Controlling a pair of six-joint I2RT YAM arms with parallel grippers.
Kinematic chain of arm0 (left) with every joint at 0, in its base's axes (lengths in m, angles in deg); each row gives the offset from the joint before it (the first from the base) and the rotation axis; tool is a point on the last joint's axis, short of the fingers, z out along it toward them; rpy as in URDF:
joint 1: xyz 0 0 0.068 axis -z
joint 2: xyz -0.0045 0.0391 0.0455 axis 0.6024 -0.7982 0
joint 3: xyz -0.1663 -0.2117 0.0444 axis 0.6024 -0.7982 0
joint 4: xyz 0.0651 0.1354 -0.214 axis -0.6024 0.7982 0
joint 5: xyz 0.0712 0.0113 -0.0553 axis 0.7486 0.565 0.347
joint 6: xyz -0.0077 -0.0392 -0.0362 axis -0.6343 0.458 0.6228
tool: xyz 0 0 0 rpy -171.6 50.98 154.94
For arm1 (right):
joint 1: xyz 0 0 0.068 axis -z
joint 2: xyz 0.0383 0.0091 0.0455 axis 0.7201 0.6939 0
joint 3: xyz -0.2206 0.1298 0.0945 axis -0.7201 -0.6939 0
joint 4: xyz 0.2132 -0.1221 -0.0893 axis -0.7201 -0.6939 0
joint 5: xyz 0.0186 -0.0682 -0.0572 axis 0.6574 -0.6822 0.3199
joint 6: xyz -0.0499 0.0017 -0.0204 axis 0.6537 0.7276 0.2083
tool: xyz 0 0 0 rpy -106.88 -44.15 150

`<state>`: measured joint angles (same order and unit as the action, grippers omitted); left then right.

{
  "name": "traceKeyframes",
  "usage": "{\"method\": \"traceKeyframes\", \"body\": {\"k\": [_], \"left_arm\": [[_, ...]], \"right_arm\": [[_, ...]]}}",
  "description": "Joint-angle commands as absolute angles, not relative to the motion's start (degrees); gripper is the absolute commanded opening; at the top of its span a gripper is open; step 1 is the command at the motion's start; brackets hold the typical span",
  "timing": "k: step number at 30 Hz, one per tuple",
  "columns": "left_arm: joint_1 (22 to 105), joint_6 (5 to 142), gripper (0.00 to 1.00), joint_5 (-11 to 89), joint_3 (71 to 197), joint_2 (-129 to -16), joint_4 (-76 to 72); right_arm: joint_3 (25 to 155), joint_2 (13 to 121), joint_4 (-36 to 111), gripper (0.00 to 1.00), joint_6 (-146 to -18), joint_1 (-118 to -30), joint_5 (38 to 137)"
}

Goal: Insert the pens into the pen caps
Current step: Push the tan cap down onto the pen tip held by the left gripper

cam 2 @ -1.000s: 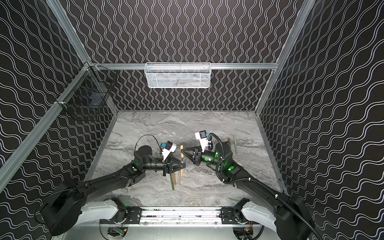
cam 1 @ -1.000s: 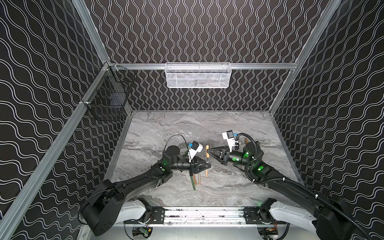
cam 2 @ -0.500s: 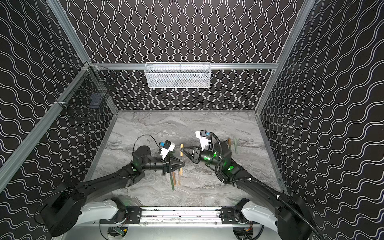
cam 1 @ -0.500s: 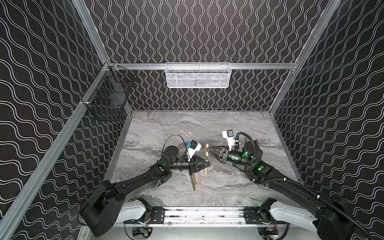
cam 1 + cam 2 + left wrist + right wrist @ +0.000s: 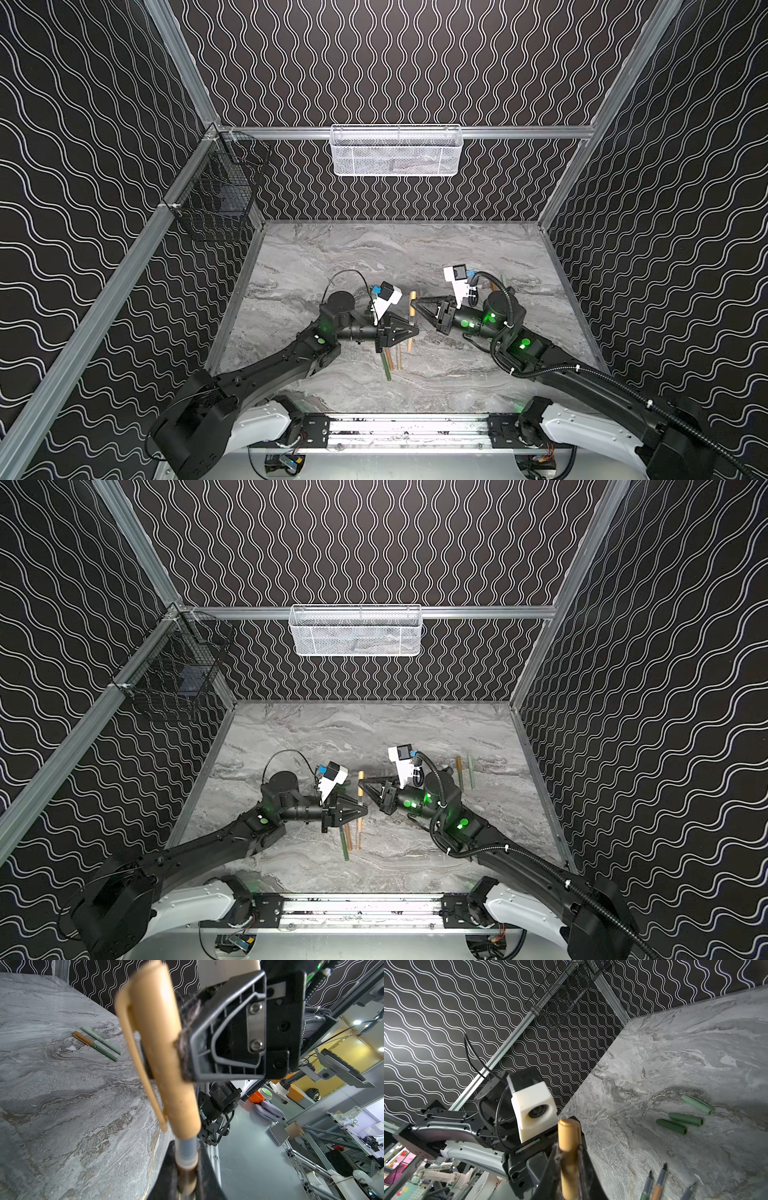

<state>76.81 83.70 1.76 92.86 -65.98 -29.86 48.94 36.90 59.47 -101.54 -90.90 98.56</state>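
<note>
Two claws meet tip to tip above the near middle of the table (image 5: 374, 257). The left claw (image 5: 417, 331) is pinched narrow on the barrel of a tan pen (image 5: 186, 1153). The right claw (image 5: 417, 300), equally narrow, clamps the tan cap (image 5: 158, 1043) across its body. The pen's tip sits inside the cap's mouth, and a pale stretch of neck shows between the cap and the left claw's fingers. The pair runs near to far, with the cap at the far end. Three uncapped pens (image 5: 660, 1182) lie side by side on the table by the left claw. Three green caps (image 5: 685, 1119) lie loose, close together. Two capped pens (image 5: 459, 771) rest side by side on the right.
</note>
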Motion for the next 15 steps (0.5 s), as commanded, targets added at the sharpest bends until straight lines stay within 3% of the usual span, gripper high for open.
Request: {"method": "traceKeyframes", "body": {"k": [1,10,15], "left_arm": [[76.59,81.37,0.00,4.67,94.29,-64.62,-35.84],[76.60,79.95,0.00,5.20,95.42,-61.13,-31.78],[76.59,79.94,0.00,4.78,95.35,-61.07,-31.71]], "right_arm": [[47.00,36.61,54.04,0.16,-100.26,-92.04,100.69],[43.73,35.11,56.12,0.17,-98.01,-94.38,100.33],[44.38,33.35,55.38,0.32,-98.24,-94.57,98.82]]}}
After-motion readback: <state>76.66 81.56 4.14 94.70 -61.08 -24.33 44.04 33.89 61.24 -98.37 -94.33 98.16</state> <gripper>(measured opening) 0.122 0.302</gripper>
